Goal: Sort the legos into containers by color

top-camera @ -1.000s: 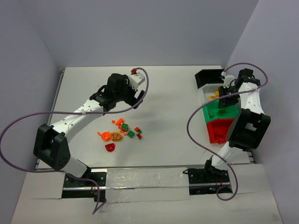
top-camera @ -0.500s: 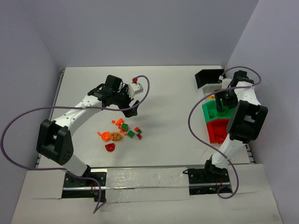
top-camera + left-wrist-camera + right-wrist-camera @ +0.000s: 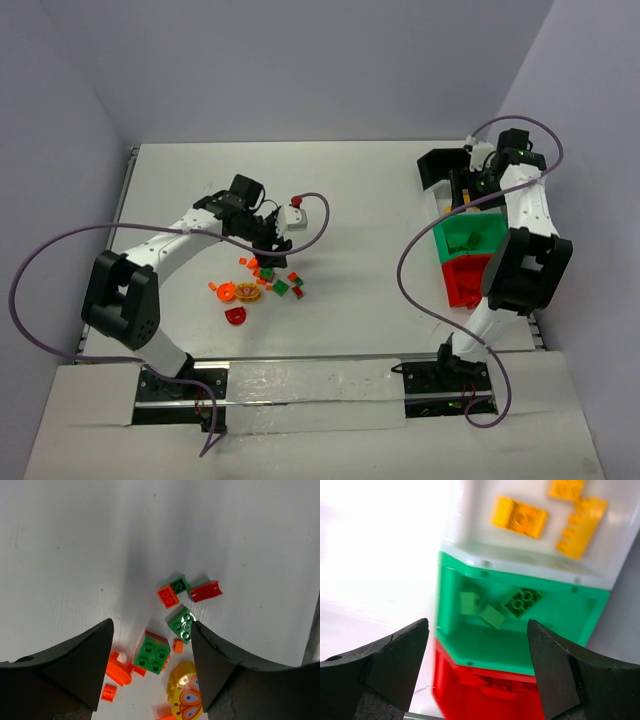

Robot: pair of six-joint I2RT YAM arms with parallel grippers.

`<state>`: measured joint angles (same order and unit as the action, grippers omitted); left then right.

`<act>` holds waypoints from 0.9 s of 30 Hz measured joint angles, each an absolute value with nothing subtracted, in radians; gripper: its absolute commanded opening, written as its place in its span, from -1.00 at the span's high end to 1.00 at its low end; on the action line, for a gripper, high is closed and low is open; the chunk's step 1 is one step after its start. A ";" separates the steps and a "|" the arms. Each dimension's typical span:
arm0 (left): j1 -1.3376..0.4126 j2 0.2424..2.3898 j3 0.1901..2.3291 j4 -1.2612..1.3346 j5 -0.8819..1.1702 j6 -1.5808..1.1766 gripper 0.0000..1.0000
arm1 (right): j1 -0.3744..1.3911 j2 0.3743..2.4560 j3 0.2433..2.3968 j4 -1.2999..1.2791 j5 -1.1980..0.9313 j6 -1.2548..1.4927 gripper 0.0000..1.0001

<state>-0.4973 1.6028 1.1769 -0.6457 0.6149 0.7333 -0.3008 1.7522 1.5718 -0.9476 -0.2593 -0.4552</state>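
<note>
The loose legos (image 3: pixel 265 283) lie in a small pile left of centre on the table. My left gripper (image 3: pixel 276 243) hangs open over the pile's far edge. In the left wrist view a green brick (image 3: pixel 152 655) on a red one sits between its fingers (image 3: pixel 80 665), untouched, with a second green brick (image 3: pixel 182 625), a red curved piece (image 3: pixel 205 591) and a yellow printed piece (image 3: pixel 187 695) close by. The containers stand in a row at the right: black (image 3: pixel 438 166), white (image 3: pixel 443 208), green (image 3: pixel 466 240), red (image 3: pixel 467 281). My right gripper (image 3: pixel 470 188) is open and empty above them.
The white bin (image 3: pixel 615 545) holds yellow bricks (image 3: pixel 519 516). The green bin (image 3: pixel 520 647) holds green bricks (image 3: pixel 522 601), and the red bin (image 3: pixel 485 695) lies below it. A red round piece (image 3: pixel 235 315) and an orange one (image 3: pixel 225 292) lie at the pile's near left. Purple cables loop beside both arms.
My left gripper has come down and toward the pile, its jaws narrowing a little. My right gripper has opened wide and drawn back from the green bin toward the far bins.
</note>
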 measured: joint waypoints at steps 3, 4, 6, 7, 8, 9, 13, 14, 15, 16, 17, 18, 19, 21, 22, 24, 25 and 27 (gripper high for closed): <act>-0.494 1.603 1.134 -0.671 0.590 0.791 -0.47 | -0.252 1.716 1.585 -0.954 -0.297 -0.436 -0.73; -0.490 1.603 1.122 -0.682 0.582 0.813 -0.47 | -0.235 1.707 1.586 -0.957 -0.307 -0.432 -0.73; -0.476 1.605 1.108 -0.711 0.572 0.859 -0.48 | -0.198 1.697 1.586 -0.961 -0.324 -0.422 -0.73; -0.467 1.609 1.107 -0.723 0.569 0.880 -0.49 | -0.181 1.695 1.586 -0.962 -0.331 -0.418 -0.73; -0.457 1.615 1.107 -0.732 0.565 0.904 -0.49 | -0.164 1.695 1.586 -0.963 -0.336 -0.415 -0.74; -0.449 1.623 1.107 -0.738 0.562 0.922 -0.49 | -0.149 1.695 1.586 -0.965 -0.339 -0.413 -0.74; -0.425 1.658 1.108 -0.763 0.550 0.989 -0.48 | -0.114 1.695 1.586 -0.967 -0.353 -0.407 -0.74; -0.424 1.665 1.108 -0.767 0.548 1.003 -0.48 | -0.112 1.695 1.586 -0.967 -0.356 -0.406 -0.74; -0.423 1.671 1.107 -0.768 0.546 1.016 -0.47 | -0.112 1.695 1.586 -0.968 -0.357 -0.404 -0.74; -0.423 1.676 1.107 -0.768 0.543 1.028 -0.46 | -0.112 1.695 1.586 -0.969 -0.358 -0.402 -0.74; -0.424 1.680 1.107 -0.768 0.541 1.038 -0.45 | -0.112 1.695 1.588 -0.972 -0.358 -0.401 -0.74; -0.424 1.685 1.107 -0.768 0.538 1.048 -0.43 | -0.112 1.695 1.590 -0.974 -0.359 -0.400 -0.74; -0.424 1.690 1.107 -0.768 0.535 1.057 -0.41 | -0.112 1.695 1.592 -0.976 -0.360 -0.398 -0.74; -0.424 1.702 1.108 -0.768 0.532 1.069 -0.39 | -0.112 1.695 1.599 -0.981 -0.361 -0.397 -0.74; -0.423 1.710 1.108 -0.767 0.531 1.076 -0.37 | -0.112 1.695 1.601 -0.982 -0.361 -0.396 -0.74; -0.423 1.725 1.108 -0.767 0.531 1.086 -0.32 | -0.112 1.695 1.605 -0.985 -0.362 -0.395 -0.74; -0.423 1.730 1.108 -0.767 0.531 1.093 -0.32 | -0.112 1.695 1.605 -0.987 -0.363 -0.394 -0.74; -0.423 1.738 1.108 -0.768 0.531 1.106 -0.31 | -0.112 1.695 1.605 -0.990 -0.364 -0.394 -0.74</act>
<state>-0.4232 1.7377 1.1081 -0.7677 0.5312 1.1063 -0.1115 1.6947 1.6047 -0.9903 -0.3638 -0.3938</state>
